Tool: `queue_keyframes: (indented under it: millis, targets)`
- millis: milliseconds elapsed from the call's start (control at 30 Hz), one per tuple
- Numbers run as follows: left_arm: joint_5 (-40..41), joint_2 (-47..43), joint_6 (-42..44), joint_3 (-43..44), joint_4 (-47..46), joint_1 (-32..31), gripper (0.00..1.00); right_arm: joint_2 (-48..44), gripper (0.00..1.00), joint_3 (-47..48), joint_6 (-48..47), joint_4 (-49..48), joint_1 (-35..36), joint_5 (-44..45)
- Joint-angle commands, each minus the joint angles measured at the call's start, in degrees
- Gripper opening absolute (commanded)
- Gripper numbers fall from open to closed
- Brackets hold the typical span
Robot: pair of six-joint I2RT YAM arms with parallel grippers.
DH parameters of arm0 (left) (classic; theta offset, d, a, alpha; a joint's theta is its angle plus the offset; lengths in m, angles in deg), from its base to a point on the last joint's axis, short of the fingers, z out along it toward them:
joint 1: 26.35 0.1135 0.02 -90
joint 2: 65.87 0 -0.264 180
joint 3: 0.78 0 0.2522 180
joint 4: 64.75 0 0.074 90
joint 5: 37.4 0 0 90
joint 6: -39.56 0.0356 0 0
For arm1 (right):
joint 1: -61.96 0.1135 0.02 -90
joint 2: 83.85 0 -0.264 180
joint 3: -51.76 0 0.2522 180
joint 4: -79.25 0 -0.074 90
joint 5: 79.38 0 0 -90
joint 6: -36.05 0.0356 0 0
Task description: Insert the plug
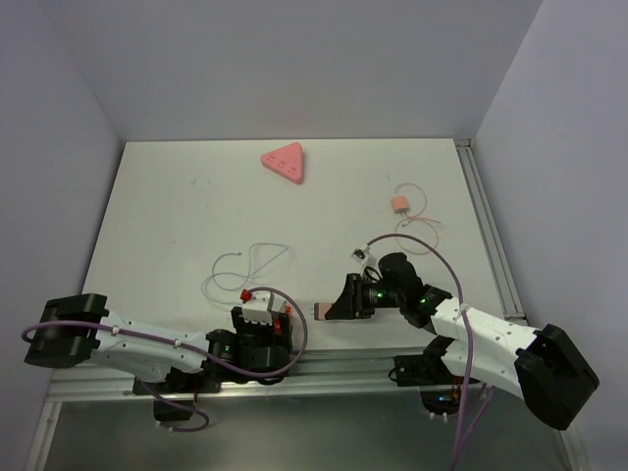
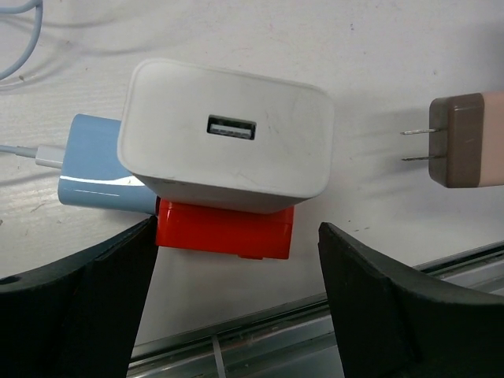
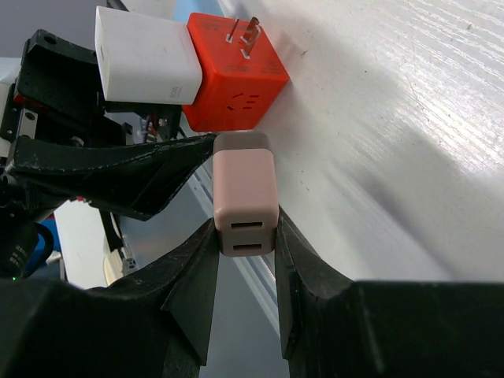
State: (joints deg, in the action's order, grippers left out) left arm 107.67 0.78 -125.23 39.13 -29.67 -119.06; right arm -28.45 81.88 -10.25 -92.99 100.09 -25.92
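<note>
Clamped tight between the fingers of the right gripper [image 3: 246, 236]: pink plug [image 3: 246, 201], held near the front edge of the table [image 1: 177, 216]. Long axis level, running left-right in the overhead view. Two flat prongs aimed left at the red socket cube [image 2: 224, 228], just short of it; twin ports at the rear, facing the right wrist. Pressed against the cube, white charger [image 2: 228, 138], single port toward the left wrist camera; beside it, blue adapter [image 2: 94, 169] with white cable [image 2: 20, 150]. Spread wide on either side of the cube, left gripper [image 2: 236, 232], grasping nothing.
</note>
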Motion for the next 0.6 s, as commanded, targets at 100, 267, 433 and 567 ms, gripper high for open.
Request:
queue_keyframes:
  millis: [100,267,433,567]
  targets:
    - [0.04,-0.29,-0.72,1.89,-0.75,0.33,0.73,-0.91,0.0,0.16,0.33,-2.52,1.07,0.76]
    - [-1.1,-2.57,-0.01,-0.31,-2.69,0.68,0.4,-0.2,0.0,0.43,2.35,-4.1,2.65,2.52]
    - [-2.42,-4.51,1.04,-2.59,-5.84,1.74,0.21,1.03,0.0,0.6,5.42,-6.22,5.11,4.18]
    - [-2.86,-4.08,1.48,-2.77,-6.64,2.27,0.0,3.13,0.0,0.87,7.53,-7.18,6.08,4.46]
